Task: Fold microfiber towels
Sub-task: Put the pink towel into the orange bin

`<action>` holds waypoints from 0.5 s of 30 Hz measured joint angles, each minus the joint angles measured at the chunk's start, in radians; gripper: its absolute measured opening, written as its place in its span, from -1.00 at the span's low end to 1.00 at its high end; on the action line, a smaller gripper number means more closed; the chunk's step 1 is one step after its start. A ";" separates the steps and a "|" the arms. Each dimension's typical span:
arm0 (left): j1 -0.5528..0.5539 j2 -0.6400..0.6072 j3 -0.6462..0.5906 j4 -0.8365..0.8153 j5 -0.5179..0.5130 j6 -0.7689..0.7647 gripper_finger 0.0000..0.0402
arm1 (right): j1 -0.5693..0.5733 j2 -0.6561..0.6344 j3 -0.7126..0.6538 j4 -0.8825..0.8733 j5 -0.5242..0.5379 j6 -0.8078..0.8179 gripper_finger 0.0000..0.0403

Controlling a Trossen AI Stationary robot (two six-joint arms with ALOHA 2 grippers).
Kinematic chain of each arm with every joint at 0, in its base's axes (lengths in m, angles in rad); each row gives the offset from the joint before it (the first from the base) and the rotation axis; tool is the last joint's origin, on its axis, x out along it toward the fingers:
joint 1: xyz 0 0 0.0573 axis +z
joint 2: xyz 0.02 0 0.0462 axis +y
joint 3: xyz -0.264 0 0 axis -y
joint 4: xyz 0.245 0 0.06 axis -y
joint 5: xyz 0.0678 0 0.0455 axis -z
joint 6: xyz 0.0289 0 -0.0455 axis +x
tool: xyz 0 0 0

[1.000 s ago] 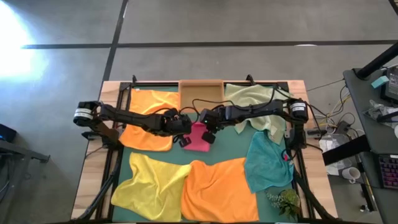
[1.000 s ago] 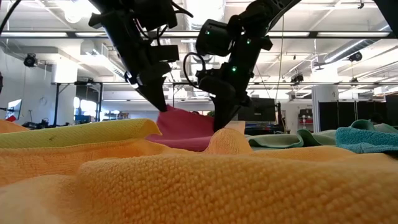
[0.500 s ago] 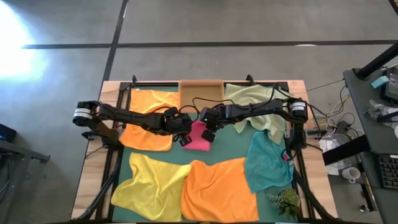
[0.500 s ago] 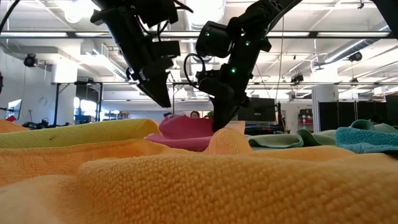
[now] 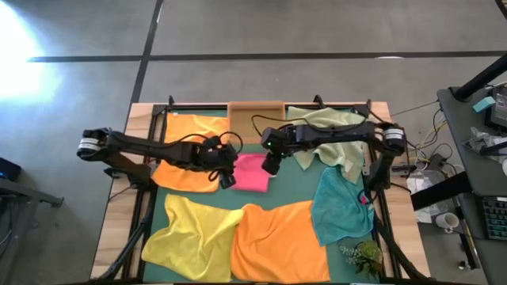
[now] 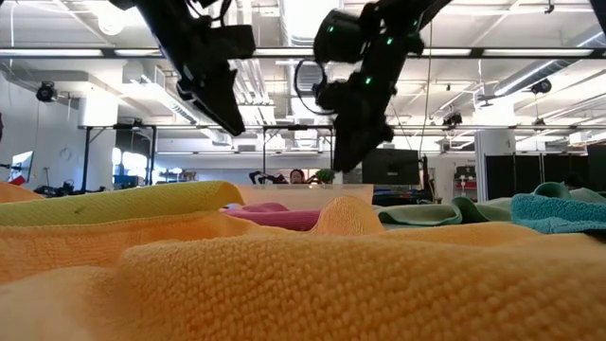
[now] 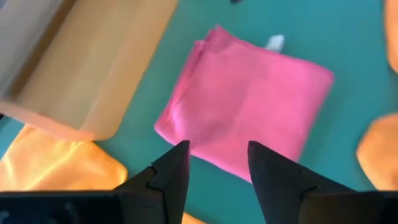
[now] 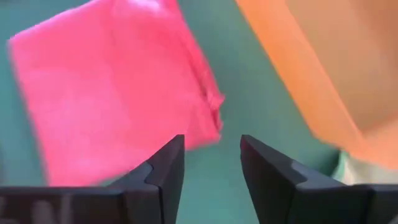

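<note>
The hot pink towel (image 5: pixel 253 172) lies folded into a small flat square on the dark green mat (image 5: pixel 293 186), just near of the wooden tray (image 5: pixel 256 119). It also shows in the left wrist view (image 7: pixel 242 106), the right wrist view (image 8: pixel 112 93) and the low view (image 6: pixel 275 216). My left gripper (image 5: pixel 227 179) hovers open over its left edge, and in the left wrist view (image 7: pixel 217 152) its fingers stand clear above the cloth. My right gripper (image 5: pixel 272 165) hovers open over its right edge, also empty (image 8: pixel 211 146). In the low view both grippers (image 6: pixel 232 118) (image 6: pixel 346 156) hang well above the towel.
An orange towel (image 5: pixel 188 150) lies at the far left and a pale green one (image 5: pixel 329 131) at the far right. Yellow (image 5: pixel 194 237), orange (image 5: pixel 281 241) and teal (image 5: pixel 341 206) towels lie spread along the near side. A small plant (image 5: pixel 363 255) stands at the near right corner.
Both grippers have let go of the pink towel and risen, the left drawing back toward the table's left edge and the right toward the right edge. The towel's raised fold has dropped, and it now lies flat on the mat.
</note>
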 joint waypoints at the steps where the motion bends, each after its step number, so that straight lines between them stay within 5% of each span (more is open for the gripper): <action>1: -0.010 -0.007 -0.006 -0.001 0.008 0.014 -0.27 | 0.005 -0.019 -0.001 -0.018 -0.010 0.000 -0.27; 9: -0.113 -0.013 -0.045 0.030 0.032 0.108 -0.27 | 0.131 -0.124 -0.075 -0.079 -0.022 -0.001 -0.33; 15: -0.142 -0.006 -0.154 0.163 0.033 0.119 -0.27 | 0.240 -0.129 -0.207 0.132 -0.016 0.000 -0.38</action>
